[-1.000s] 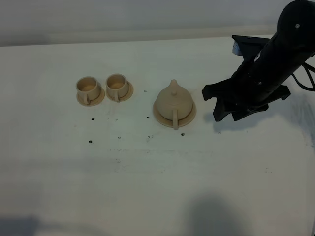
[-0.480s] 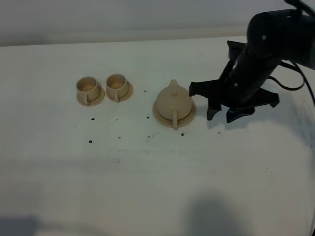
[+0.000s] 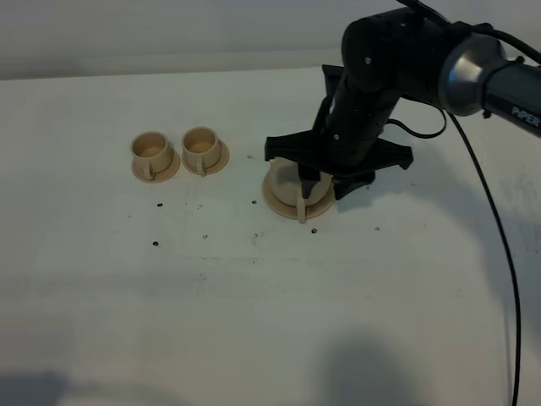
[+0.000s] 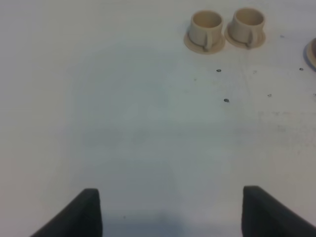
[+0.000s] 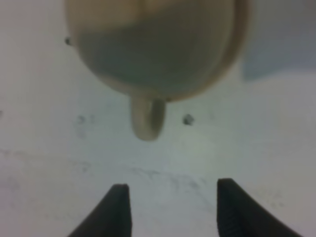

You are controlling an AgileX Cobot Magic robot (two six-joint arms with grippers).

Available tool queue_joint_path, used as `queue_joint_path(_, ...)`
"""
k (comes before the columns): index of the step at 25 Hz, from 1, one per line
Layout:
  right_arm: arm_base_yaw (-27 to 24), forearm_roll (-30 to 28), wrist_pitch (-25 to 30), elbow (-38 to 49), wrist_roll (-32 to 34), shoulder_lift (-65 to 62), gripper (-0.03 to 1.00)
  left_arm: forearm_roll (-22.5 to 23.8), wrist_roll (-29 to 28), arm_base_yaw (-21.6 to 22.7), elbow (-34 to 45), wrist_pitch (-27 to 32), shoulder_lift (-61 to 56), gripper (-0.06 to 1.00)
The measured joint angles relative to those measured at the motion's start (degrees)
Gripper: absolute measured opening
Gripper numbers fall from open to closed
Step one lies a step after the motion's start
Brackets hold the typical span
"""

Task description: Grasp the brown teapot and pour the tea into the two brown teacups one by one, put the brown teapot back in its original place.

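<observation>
Here, along the bottom of the exterior high frame: bare white counter (image 3: 254, 321), with a soft shadow on its lower edge. A little higher, small dark specks (image 3: 155, 244) scattered left of centre.

Centre of frame: brown teapot (image 3: 286, 179) upright on its wide saucer (image 3: 272, 201), loop handle (image 3: 301, 208) pointing toward the lower edge. The pot's upper right part is hidden by the right gripper (image 3: 324, 184), which hangs directly over it. In the right wrist view the fingers (image 5: 118, 212) are released and spread wide, with nothing between them. The handle lies just ahead of the tips, no contact visible. That view is blurred this close, and the lid cannot be made out.

Black arm (image 3: 397, 68) rises from the gripper toward the upper right. A thin cable (image 3: 494, 228) runs down the right side.

Left of the teapot, well apart and slightly higher in the frame: left teacup (image 3: 152, 150) and right teacup (image 3: 200, 144), side by side. Each stands upright on its own small saucer (image 3: 172, 169), handles toward the lower edge. Contents cannot be told.

Left gripper (image 4: 173, 217) seen only from its own wrist camera: fingers released, wide apart, empty, over bare counter, with both teacups far ahead.

Top of frame: the counter's far edge meets a pale wall (image 3: 169, 34).
</observation>
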Motion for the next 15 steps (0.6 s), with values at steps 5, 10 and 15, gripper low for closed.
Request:
queue_joint_path(5, 0.0, 2.37, 3.51, -5.73, 1.36, 5.22, 0.43, 0.36, 0.0, 0.0, 0.0, 0.0, 0.0, 0.59)
queue_joint_path(10, 0.0, 3.75, 5.57, -10.07, 1.67, 8.99, 0.43, 0.36, 0.0, 0.0, 0.0, 0.0, 0.0, 0.59)
queue_joint_path(15, 0.0, 4.21, 5.86, -10.42, 1.67, 9.34, 0.43, 0.36, 0.0, 0.0, 0.0, 0.0, 0.0, 0.59)
